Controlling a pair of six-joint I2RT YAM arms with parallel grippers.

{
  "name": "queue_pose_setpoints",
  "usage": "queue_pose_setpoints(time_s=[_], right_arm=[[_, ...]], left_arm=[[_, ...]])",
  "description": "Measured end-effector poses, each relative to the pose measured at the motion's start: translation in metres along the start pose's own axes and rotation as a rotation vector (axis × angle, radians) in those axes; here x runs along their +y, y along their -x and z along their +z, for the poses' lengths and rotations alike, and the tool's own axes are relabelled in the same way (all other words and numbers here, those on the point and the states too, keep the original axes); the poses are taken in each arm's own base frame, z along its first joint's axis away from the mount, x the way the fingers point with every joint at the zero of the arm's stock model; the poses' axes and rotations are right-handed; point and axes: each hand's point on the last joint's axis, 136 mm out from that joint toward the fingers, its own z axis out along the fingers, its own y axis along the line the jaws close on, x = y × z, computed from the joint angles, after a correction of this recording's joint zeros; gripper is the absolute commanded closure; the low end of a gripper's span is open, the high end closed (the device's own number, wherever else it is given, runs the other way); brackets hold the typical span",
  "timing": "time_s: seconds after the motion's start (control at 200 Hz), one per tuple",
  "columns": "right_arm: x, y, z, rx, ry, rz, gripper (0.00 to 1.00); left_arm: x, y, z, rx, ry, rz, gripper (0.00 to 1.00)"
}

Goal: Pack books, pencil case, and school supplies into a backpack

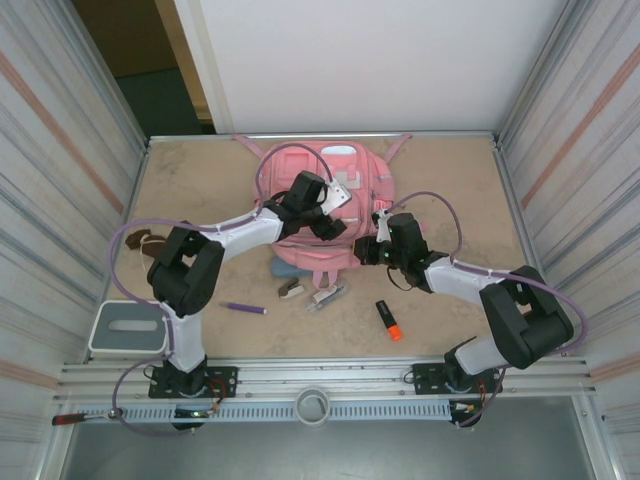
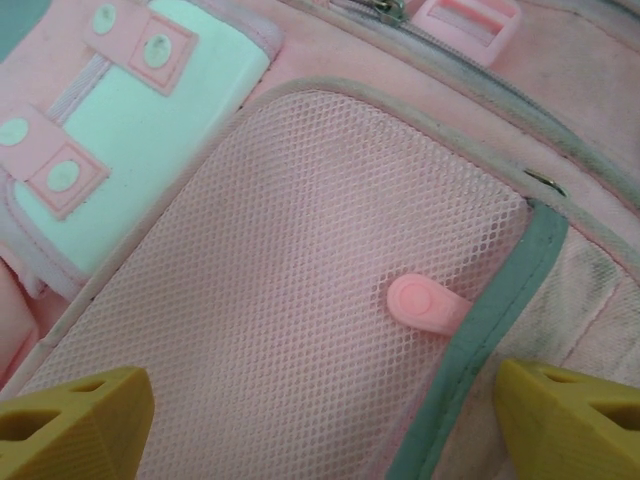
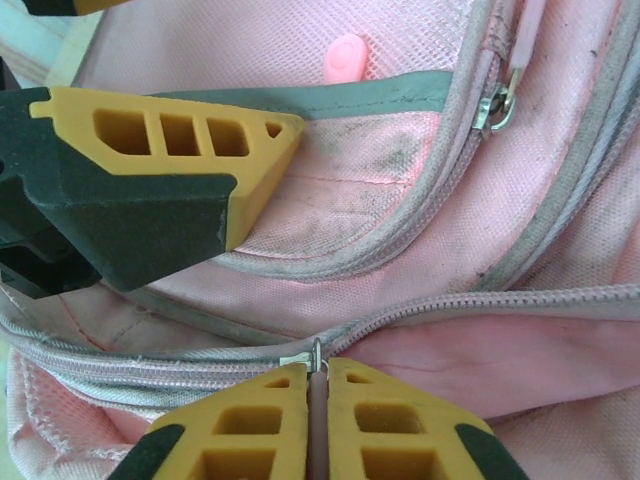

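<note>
The pink backpack point(image 1: 318, 165) lies at the middle back of the table. My left gripper point(image 1: 328, 218) hovers open over its front; its yellow fingertips point(image 2: 75, 420) straddle a mesh pocket point(image 2: 290, 300) with a pink snap tab point(image 2: 425, 305). My right gripper point(image 3: 318, 400) is shut on a zipper pull point(image 3: 316, 360) at the backpack's lower right side point(image 1: 372, 252). The blue-grey pencil case point(image 1: 288, 270) peeks out under the backpack's near edge. A purple pen point(image 1: 243, 308), an orange-and-black highlighter point(image 1: 388, 320), a small stapler point(image 1: 290, 288) and a clip point(image 1: 328, 295) lie in front. The books are out of view.
A brown-and-white lump with a cord point(image 1: 150, 240) lies at the left. A white box point(image 1: 128, 330) stands at the near left corner. Corrugated walls close in both sides. One left-gripper finger point(image 3: 170, 150) hangs close above my right gripper.
</note>
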Motion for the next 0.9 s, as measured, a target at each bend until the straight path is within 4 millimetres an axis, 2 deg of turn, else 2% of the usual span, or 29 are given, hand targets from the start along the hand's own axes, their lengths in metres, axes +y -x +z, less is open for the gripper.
queue_pose_setpoints(time_s=[0.04,0.185,0.461,0.626,0.902], right_arm=[[0.000,0.000,0.000,0.000,0.001,0.004,1.00],[0.001,0.001,-0.002,-0.001,0.002,0.003,1.00],[0.018,0.019,-0.026,-0.061,0.039,-0.014,1.00],[0.019,0.017,-0.028,-0.054,0.041,-0.012,1.00],[0.016,0.012,-0.027,-0.050,0.039,-0.012,1.00]], left_arm=[[0.000,0.000,-0.001,0.001,0.002,-0.002,0.12],[0.001,0.000,-0.003,-0.002,0.007,-0.002,0.12],[-0.002,0.007,-0.013,-0.037,-0.025,0.014,0.08],[-0.014,0.009,-0.016,-0.038,-0.102,0.041,0.06],[-0.027,0.027,-0.017,-0.031,-0.221,0.073,0.02]])
